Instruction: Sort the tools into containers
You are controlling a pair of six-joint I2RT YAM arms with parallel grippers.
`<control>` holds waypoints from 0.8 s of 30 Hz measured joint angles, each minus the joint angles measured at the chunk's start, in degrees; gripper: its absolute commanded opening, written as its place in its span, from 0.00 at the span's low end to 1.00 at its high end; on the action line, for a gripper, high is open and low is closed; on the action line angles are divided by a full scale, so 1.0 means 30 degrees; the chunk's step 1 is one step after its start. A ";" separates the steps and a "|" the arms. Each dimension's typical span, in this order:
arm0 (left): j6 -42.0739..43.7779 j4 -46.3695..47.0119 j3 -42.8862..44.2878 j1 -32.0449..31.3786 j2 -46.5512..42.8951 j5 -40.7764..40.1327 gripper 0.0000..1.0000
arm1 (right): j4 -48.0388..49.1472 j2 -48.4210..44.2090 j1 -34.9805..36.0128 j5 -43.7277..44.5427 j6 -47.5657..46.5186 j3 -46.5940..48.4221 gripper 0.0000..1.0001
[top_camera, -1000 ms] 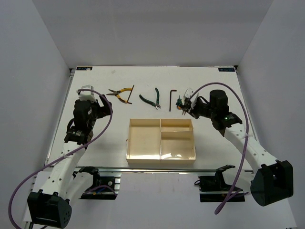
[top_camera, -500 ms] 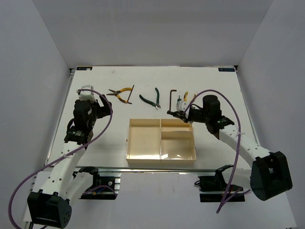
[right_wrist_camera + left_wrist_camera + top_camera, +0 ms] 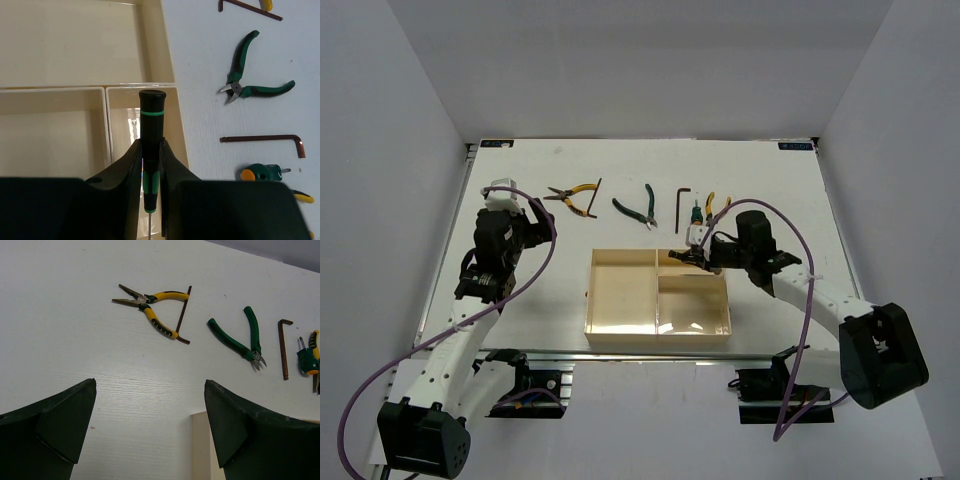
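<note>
My right gripper (image 3: 688,252) is shut on a slim black and green screwdriver (image 3: 152,120) and holds it over the far small compartment of the cream tray (image 3: 588,300). On the table beyond the tray lie yellow-handled pliers (image 3: 572,195) with a hex key (image 3: 595,196) across them, green-handled pliers (image 3: 638,208), a second hex key (image 3: 680,205), a stubby green screwdriver (image 3: 696,213) and more yellow-handled pliers (image 3: 715,204). My left gripper (image 3: 150,384) is open and empty, left of the tray, above bare table.
The tray's three compartments hold nothing that I can see; its rim shows in the right wrist view (image 3: 167,55) and one corner shows in the left wrist view (image 3: 200,440). White walls enclose the table on three sides.
My right gripper has carried the slim screwdriver left and nearer, from beside the tools at the back right to above the tray. The left arm has not moved.
</note>
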 measured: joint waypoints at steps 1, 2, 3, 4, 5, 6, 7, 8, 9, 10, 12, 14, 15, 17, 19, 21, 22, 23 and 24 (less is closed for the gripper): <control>0.0000 0.0000 0.0000 0.0000 0.0000 0.0000 0.98 | 0.0000 0.0066 0.0029 0.0029 0.0000 -0.0007 0.10; 0.0000 0.0000 0.0000 0.0000 0.0000 0.0000 0.98 | 0.0000 0.0109 0.0058 0.0066 0.0015 -0.0007 0.13; 0.0000 0.0000 0.0000 0.0000 0.0000 0.0000 0.98 | -0.0007 0.0131 0.0095 0.0087 0.0029 -0.0007 0.14; 0.0000 0.0000 0.0000 0.0000 0.0000 0.0000 0.98 | -0.0007 0.0168 0.0095 0.0102 0.0036 -0.0007 0.14; 0.0000 0.0000 0.0000 0.0000 0.0000 0.0000 0.98 | -0.0036 0.0226 0.0109 0.0138 0.0058 -0.0007 0.18; 0.0000 0.0000 0.0000 0.0000 0.0000 0.0000 0.98 | -0.0087 0.0291 0.0124 0.0168 0.0066 -0.0007 0.21; 0.0000 0.0000 0.0000 0.0000 0.0000 0.0000 0.98 | -0.0168 0.0372 0.0138 0.0189 0.0073 -0.0007 0.23; 0.0000 0.0000 0.0000 0.0000 0.0000 0.0000 0.98 | -0.0270 0.0444 0.0153 0.0233 0.0095 -0.0007 0.25; 0.0000 0.0000 0.0000 0.0000 0.0000 0.0000 0.98 | -0.0437 0.0488 0.0204 0.0270 0.0087 -0.0007 0.31; 0.0000 0.0000 0.0000 0.0000 0.0000 0.0000 0.98 | -0.0612 0.0510 0.0211 0.0313 0.0117 -0.0007 0.32; 0.0000 0.0000 0.0000 0.0000 0.0000 0.0000 0.98 | -0.0911 0.0525 0.0226 0.0401 0.0146 0.0007 0.34; 0.0000 0.0000 0.0000 0.0000 0.0000 -0.0007 0.98 | -0.1071 0.0525 0.0240 0.0532 0.0197 0.0007 0.38; 0.0000 0.0000 0.0000 0.0000 0.0000 -0.0007 0.98 | -0.1086 0.0525 0.0240 0.0597 0.0291 0.0015 0.39; 0.0000 0.0000 0.0000 0.0000 0.0000 -0.0007 0.98 | -0.1086 0.0517 0.0240 0.0670 0.0452 0.0022 0.41; 0.0000 -0.0007 0.0000 0.0000 0.0000 -0.0015 0.98 | -0.1100 0.0517 0.0240 0.0794 0.0597 0.0029 0.41; 0.0000 -0.0007 0.0000 0.0000 0.0000 -0.0015 0.98 | -0.1107 0.0503 0.0240 0.1056 0.0933 0.0095 0.42; 0.0000 -0.0007 0.0000 0.0000 0.0000 -0.0015 0.98 | -0.1107 0.0452 0.0240 0.1253 0.1231 0.0138 0.44; 0.0000 -0.0007 0.0000 0.0000 0.0000 -0.0015 0.98 | -0.1005 0.0342 0.0240 0.1537 0.1727 0.0168 0.45; 0.0000 -0.0007 0.0000 0.0000 0.0000 -0.0015 0.98 | -0.0889 0.0204 0.0240 0.1858 0.2302 0.0189 0.47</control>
